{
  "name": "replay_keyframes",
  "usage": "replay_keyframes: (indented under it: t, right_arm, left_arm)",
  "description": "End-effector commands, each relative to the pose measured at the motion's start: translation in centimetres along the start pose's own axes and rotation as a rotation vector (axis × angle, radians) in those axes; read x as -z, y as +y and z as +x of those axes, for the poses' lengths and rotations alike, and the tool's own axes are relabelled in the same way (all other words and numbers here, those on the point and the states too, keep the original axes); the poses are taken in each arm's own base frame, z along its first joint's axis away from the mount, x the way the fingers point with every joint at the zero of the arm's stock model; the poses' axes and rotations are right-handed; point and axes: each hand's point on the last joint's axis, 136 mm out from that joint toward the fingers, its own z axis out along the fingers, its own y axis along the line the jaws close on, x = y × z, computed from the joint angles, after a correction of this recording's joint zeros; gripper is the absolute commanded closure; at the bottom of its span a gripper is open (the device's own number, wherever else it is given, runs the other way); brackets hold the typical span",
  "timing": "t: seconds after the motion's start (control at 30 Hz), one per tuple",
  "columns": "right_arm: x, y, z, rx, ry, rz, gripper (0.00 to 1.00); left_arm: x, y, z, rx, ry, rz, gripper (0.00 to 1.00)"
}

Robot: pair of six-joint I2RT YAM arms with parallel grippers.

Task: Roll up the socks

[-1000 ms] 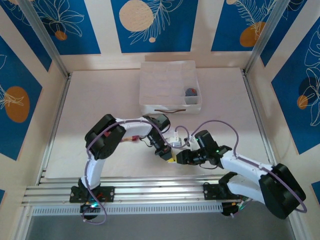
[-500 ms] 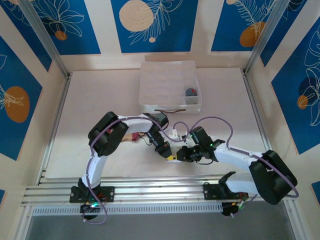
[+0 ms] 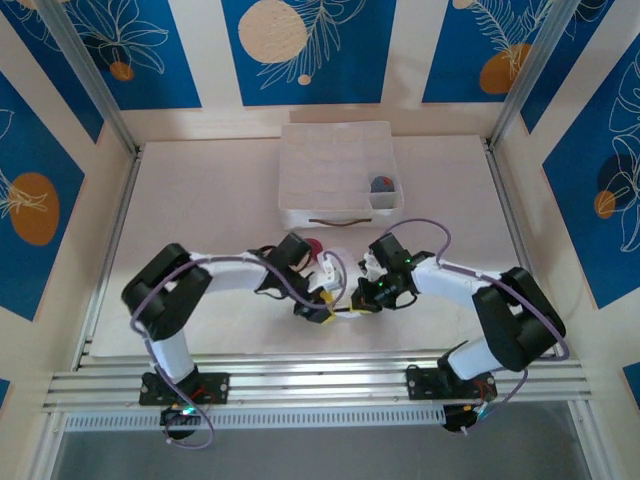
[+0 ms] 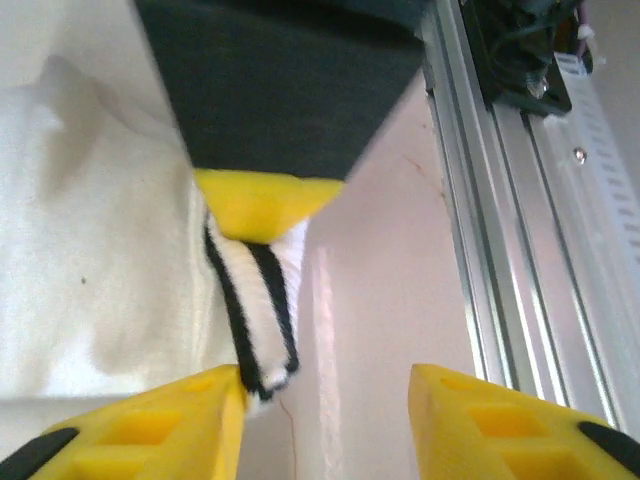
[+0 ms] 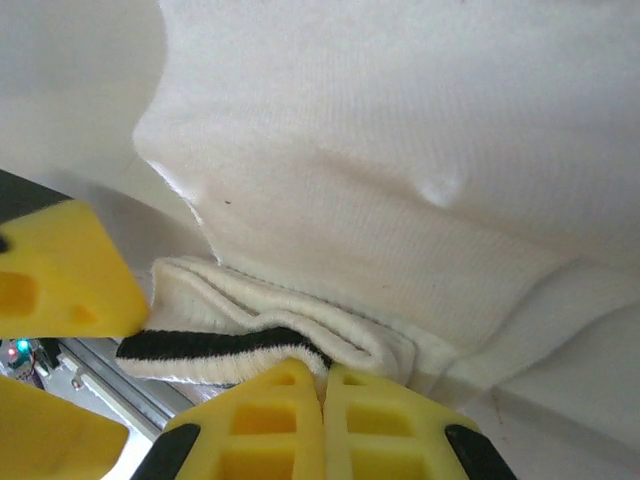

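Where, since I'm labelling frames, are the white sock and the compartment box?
white sock (image 5: 380,220), right wrist view, on its knit body.
compartment box (image 3: 325,165), top external view, on its bare inside.

We're on the white sock (image 5: 400,150), plain knit | cuff (image 5: 215,345) at the jaw tips: we read black stripes on white | right gripper (image 5: 325,385) yellow | left gripper (image 4: 325,400) yellow too, table (image 4: 380,300) between its jaws pale pink

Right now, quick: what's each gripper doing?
Left gripper: open, holding nothing.
Right gripper: shut on the white sock, pinching its striped cuff.
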Motion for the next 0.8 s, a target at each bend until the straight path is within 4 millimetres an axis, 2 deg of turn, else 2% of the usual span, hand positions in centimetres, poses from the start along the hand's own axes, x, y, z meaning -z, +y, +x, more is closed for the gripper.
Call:
replay_keyframes:
  t: [0.0, 0.17, 0.43, 0.53, 0.6, 0.67, 0.7, 0.73, 0.77]
  right_arm:
    - [-0.5, -2.0, 1.1, -0.025, 0.077, 0.088, 1.0]
    - [-0.8, -1.3, 0.8, -0.014, 0.104, 0.077, 1.0]
    - [-0.7, -0.6, 0.7, 0.005, 0.109, 0.066, 1.0]
    - [-0.6, -0.6, 0.7, 0.015, 0.103, 0.068, 1.0]
    - [-0.5, -0.6, 0.8, 0.02, 0.1, 0.066, 1.0]
    - [-0.4, -0.5, 0.7, 0.032, 0.091, 0.059, 1.0]
    - [-0.4, -0.4, 0.6, 0.036, 0.084, 0.059, 0.97]
    - [-0.2, -0.3, 0.5, 0.046, 0.073, 0.053, 0.91]
    - [0.0, 0.0, 0.4, 0.055, 0.056, 0.039, 0.87]
  left_arm:
    - [0.9, 0.9, -3.3, -0.265, -0.16, -0.183, 0.5]
    - [0.4, 0.9, -3.2, -0.395, -0.154, -0.318, 0.47]
    - [-1.7, 2.1, -1.9, -0.335, -0.12, -0.321, 0.47]
    - [-2.1, 2.4, -1.3, -0.311, -0.114, -0.325, 0.5]
    - [-2.2, 2.4, -1.1, -0.306, -0.11, -0.318, 0.59]
    - [-2.2, 1.9, -1.3, -0.308, -0.117, -0.297, 0.81]
    - [-2.1, 1.7, -1.4, -0.309, -0.122, -0.287, 0.93]
    - [-2.1, 1.4, -1.6, -0.309, -0.129, -0.275, 1.0]
    - [-1.9, 1.1, -1.8, -0.31, -0.137, -0.261, 1.0]
